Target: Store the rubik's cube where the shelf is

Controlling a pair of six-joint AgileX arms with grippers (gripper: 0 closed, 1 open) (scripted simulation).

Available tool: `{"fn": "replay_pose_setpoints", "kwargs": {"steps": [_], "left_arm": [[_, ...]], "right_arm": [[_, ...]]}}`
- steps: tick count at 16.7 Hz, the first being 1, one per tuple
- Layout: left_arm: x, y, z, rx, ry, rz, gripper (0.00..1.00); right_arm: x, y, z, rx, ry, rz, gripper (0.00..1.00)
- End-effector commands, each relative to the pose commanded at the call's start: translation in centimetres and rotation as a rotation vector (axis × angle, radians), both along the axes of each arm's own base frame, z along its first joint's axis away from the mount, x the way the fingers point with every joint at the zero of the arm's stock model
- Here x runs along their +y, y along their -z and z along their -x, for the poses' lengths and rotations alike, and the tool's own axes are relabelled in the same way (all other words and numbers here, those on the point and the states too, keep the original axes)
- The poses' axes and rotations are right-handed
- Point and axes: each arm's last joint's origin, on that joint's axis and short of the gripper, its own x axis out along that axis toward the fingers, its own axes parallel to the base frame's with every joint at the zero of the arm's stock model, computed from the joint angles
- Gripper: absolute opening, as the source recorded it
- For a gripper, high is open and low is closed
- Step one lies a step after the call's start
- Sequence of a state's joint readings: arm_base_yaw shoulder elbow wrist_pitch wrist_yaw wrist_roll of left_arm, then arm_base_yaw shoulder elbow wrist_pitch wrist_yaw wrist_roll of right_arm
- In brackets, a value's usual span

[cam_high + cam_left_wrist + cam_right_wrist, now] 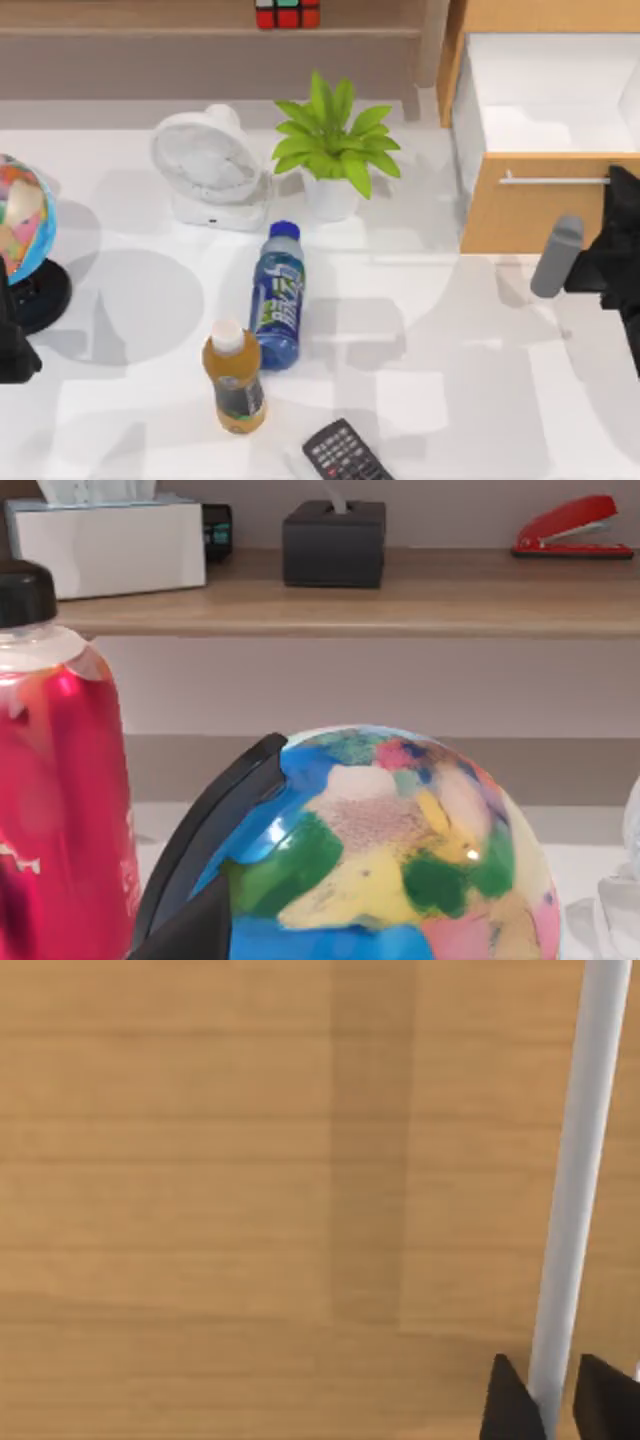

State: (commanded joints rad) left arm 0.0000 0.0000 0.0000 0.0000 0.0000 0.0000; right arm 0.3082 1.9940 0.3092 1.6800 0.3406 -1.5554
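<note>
Rubik's cube [287,13] sits on the shelf [200,32] at the back of the table [450,380], above the white desk fan [208,165] and potted plant [335,145].

Right end effector [550,1400] is at the open drawer [535,205] on the table's right, its two dark fingertips [508,1405] astride the silver bar handle [575,1190], clenched on it.

Left arm [12,340] parked at the left edge beside the globe [22,220]; its end effector's state cannot be told.

Mid-table: blue bottle [278,295] lying flat, orange-tan bottle [234,378] touching it, remote control [345,453] near the front edge.
</note>
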Motion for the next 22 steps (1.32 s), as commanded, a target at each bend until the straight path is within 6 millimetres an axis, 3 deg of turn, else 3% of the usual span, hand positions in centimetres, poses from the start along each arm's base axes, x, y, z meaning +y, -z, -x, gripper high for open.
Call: {"fn": "replay_pose_setpoints", "kwargs": {"steps": [10,19,22], "left_arm": [[0.0,0.0,0.0,0.000,0.000,0.000,1.00],[0.0,0.0,0.0,0.000,0.000,0.000,1.00],[0.0,0.0,0.0,0.000,0.000,0.000,1.00]], "right_arm": [[0.0,0.1,0.0,0.004,-0.001,-0.002,0.00],[0.0,0.2,-5.3,0.009,0.000,-0.001,0.00],[0.0,0.1,-6.3,0.006,-0.001,-0.001,0.00]]}}
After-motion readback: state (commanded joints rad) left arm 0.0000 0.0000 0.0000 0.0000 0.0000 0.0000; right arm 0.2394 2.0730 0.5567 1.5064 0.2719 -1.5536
